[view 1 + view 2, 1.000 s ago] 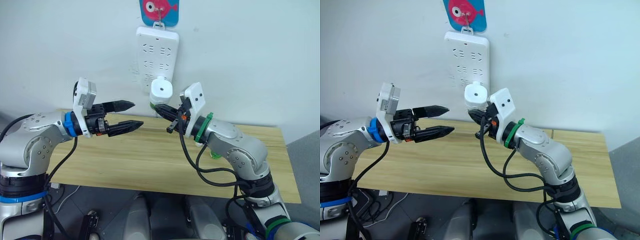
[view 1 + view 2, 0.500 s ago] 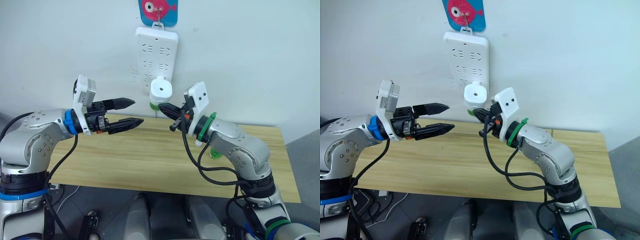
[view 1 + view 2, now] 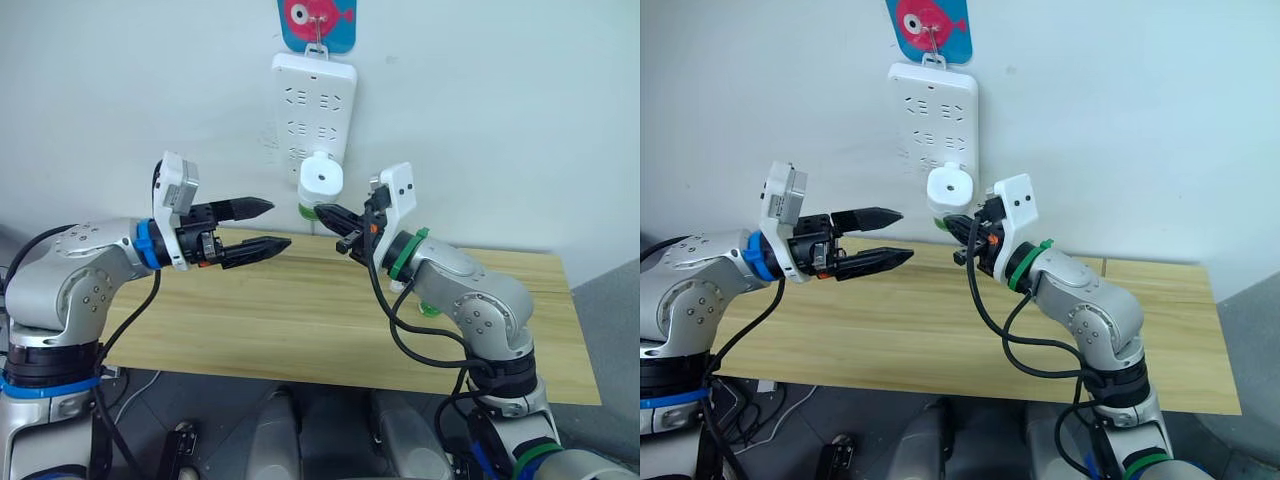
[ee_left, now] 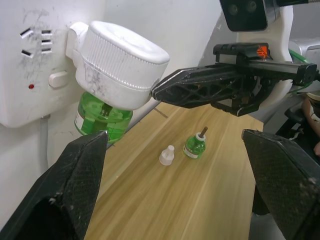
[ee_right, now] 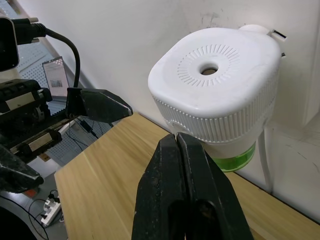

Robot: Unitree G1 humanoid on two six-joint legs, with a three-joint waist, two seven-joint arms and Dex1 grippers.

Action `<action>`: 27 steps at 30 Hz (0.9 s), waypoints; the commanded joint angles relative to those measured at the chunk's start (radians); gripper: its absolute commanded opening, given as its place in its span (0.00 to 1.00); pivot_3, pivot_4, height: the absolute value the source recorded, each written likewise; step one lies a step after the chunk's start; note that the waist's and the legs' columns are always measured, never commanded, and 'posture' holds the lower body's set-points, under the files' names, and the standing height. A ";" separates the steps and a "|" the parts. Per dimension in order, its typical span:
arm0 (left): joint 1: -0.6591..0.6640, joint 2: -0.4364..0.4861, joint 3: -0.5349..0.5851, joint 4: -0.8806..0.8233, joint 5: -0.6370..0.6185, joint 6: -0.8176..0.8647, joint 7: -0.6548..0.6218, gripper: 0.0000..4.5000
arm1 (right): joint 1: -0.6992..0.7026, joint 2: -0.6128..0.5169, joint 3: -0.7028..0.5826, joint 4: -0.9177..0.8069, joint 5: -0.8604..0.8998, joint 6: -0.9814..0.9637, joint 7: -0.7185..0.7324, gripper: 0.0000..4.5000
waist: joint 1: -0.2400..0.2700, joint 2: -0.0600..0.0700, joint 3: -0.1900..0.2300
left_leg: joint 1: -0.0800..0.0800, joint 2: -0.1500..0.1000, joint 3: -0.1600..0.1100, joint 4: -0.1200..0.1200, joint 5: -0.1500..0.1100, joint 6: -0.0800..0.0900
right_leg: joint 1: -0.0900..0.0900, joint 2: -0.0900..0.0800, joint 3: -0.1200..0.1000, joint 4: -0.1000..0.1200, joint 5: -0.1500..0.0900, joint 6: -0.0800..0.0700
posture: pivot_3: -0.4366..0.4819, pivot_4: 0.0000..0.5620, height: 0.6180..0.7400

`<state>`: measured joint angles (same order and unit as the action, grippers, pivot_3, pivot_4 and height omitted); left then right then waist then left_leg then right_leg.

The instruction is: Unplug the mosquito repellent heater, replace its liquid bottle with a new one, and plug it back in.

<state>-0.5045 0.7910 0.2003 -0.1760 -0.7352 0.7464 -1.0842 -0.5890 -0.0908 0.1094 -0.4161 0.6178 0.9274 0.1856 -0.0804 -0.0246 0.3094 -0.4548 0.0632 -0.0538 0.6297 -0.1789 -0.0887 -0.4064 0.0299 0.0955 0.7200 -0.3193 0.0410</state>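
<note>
Heater [image 3: 322, 181]: plugged into the strip [image 3: 314, 105].
My right fingers [image 5: 187, 165]: clenched, tips just under it.
My left fingers [image 3: 271, 243]: spread, empty.

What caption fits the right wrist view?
Shut right gripper nosing up to the plugged-in mosquito repellent heater.

A robot test room or lab, mocked up as a domestic corner. At the top centre of the frame a white power strip [image 3: 315, 105] hangs on a bare white wall [image 3: 500, 110] beneath a fish-shaped hook [image 3: 318, 22]; a plain wooden table [image 3: 300, 315] fills the middle. The right wrist view catches pegboard [image 5: 37, 75] and a screen [image 5: 56, 75].
</note>
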 commanded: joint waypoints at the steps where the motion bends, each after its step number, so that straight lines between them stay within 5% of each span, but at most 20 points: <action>1: -0.011 0.004 0.001 -0.005 -0.001 -0.025 -0.007 1.00 | 0.003 0.002 -0.065 -0.039 -0.011 -0.016 -0.045 0.01 | 0.000 0.000 0.000 | 0.000 0.000 0.000 0.000 0.000 0.000 | 0.000 0.000 0.000 0.000 0.000 0.000 | 0.39 0.45 1.00; 9: 0.006 0.006 -0.005 0.012 0.017 -0.051 -0.012 1.00 | 0.063 -0.206 0.054 -0.184 0.067 0.025 0.204 0.01 | 0.000 -0.001 -0.001 | 0.000 0.000 0.000 -0.001 0.000 0.000 | 0.000 0.000 0.000 -0.001 0.000 0.000 | 0.41 0.44 1.00; 14: 0.078 0.050 0.025 0.005 0.057 -0.079 0.003 1.00 | 0.116 -0.363 -0.037 -0.238 0.100 0.022 0.300 0.04 | -0.004 -0.002 -0.002 | 0.001 0.001 0.000 -0.001 0.000 0.000 | 0.000 0.001 0.001 -0.001 0.000 0.000 | 0.45 0.41 1.00; 21: 0.281 0.178 0.178 0.106 0.207 -0.192 0.066 1.00 | 0.330 -0.723 -0.366 -0.016 -0.002 -0.202 0.556 0.54 | 0.018 -0.004 -0.006 | 0.001 0.000 0.001 -0.001 0.000 0.000 | 0.000 0.000 0.001 -0.002 0.000 0.000 | 0.48 0.38 1.00; 27: 0.416 0.165 0.255 0.259 0.283 -0.325 0.084 1.00 | 0.444 -0.811 -0.465 0.329 -0.154 -0.518 0.689 1.00 | 0.023 -0.006 -0.018 | 0.002 0.000 0.003 -0.002 0.000 0.000 | 0.001 0.000 0.001 -0.003 0.000 0.000 | 0.48 0.35 1.00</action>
<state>-0.0981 0.9552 0.4044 0.0660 -0.4650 0.4618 -1.0067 -0.1500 -0.8870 -0.3093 -0.1323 0.4914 0.4931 0.8438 -0.0574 -0.0305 0.2916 -0.4528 0.0627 -0.0505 0.6279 -0.1792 -0.0883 -0.4054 0.0291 0.0969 0.7167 -0.3195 0.0408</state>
